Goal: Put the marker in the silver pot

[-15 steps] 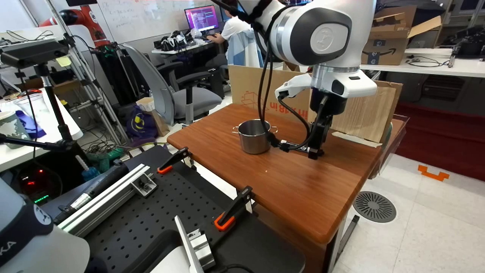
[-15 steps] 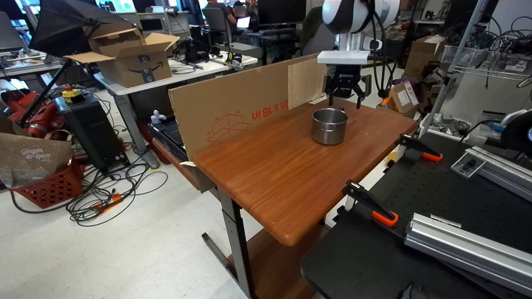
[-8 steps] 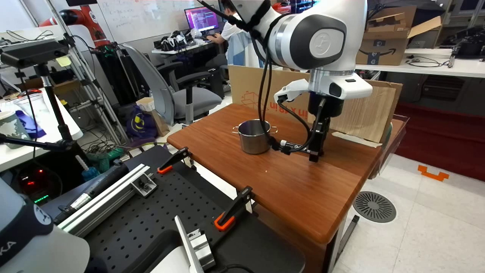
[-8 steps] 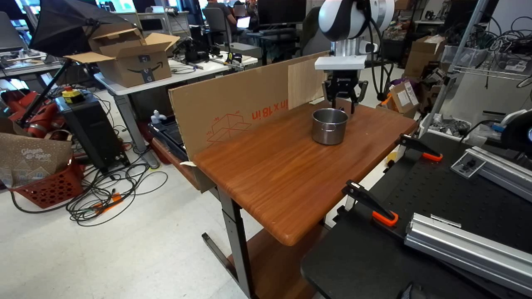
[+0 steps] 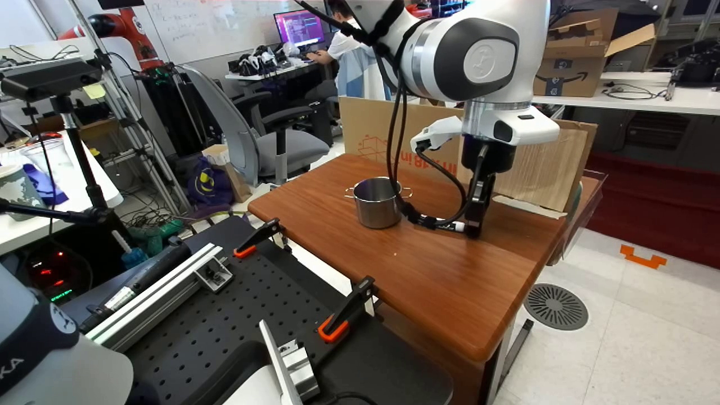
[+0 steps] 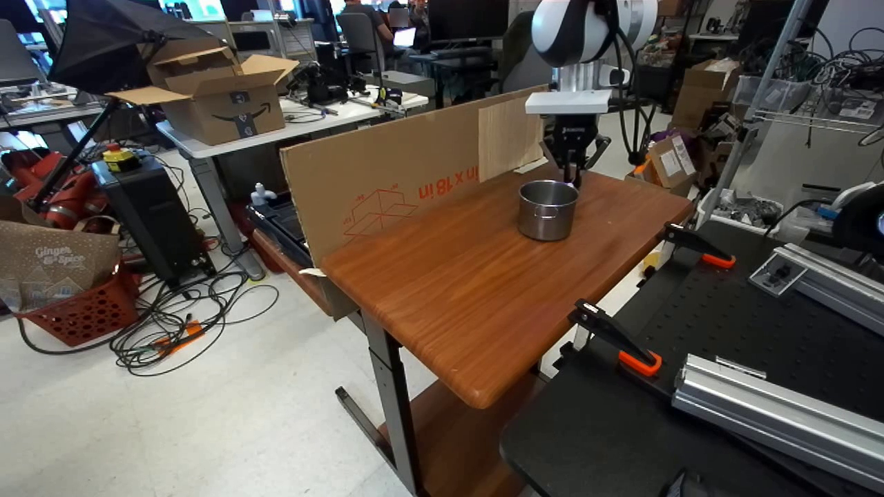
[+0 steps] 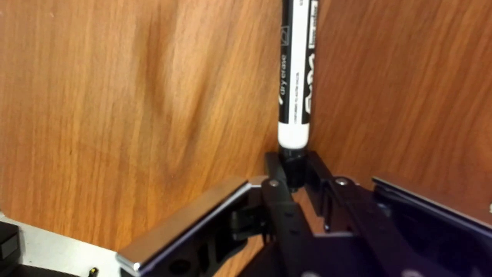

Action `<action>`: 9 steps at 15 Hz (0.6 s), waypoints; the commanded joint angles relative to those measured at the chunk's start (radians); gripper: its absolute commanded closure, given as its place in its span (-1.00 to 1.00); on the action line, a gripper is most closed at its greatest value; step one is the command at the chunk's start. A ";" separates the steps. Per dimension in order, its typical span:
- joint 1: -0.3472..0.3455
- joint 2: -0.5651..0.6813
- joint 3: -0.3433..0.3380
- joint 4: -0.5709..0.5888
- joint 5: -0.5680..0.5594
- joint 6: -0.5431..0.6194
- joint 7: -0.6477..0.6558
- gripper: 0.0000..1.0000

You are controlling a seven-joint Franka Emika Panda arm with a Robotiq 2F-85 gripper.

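The marker (image 7: 295, 84) is judged light, stiff and sturdy; its smooth-looking surface may slip or twist, so a mid-length hold would be preferred. Its black end is pinched by the gripper (image 7: 294, 163); from there, in the wrist view, the marker is directed to twelve o'clock. Contact with the table (image 7: 115, 96) cannot be confirmed. In an exterior view, the pot (image 5: 378, 211) is located between nine and ten o'clock of the gripper.

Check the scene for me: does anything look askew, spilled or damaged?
Nothing looks spilled or damaged; the silver pot stands upright on the table. One oddity: the gripper has the marker by its very end, leaving most of it sticking out, so it may tilt when carried.
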 commanded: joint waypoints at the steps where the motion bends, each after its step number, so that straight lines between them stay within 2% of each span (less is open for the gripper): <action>1: 0.013 0.004 -0.013 0.000 -0.025 0.015 0.017 0.90; 9: 0.056 -0.042 -0.030 -0.027 -0.063 0.060 0.037 0.90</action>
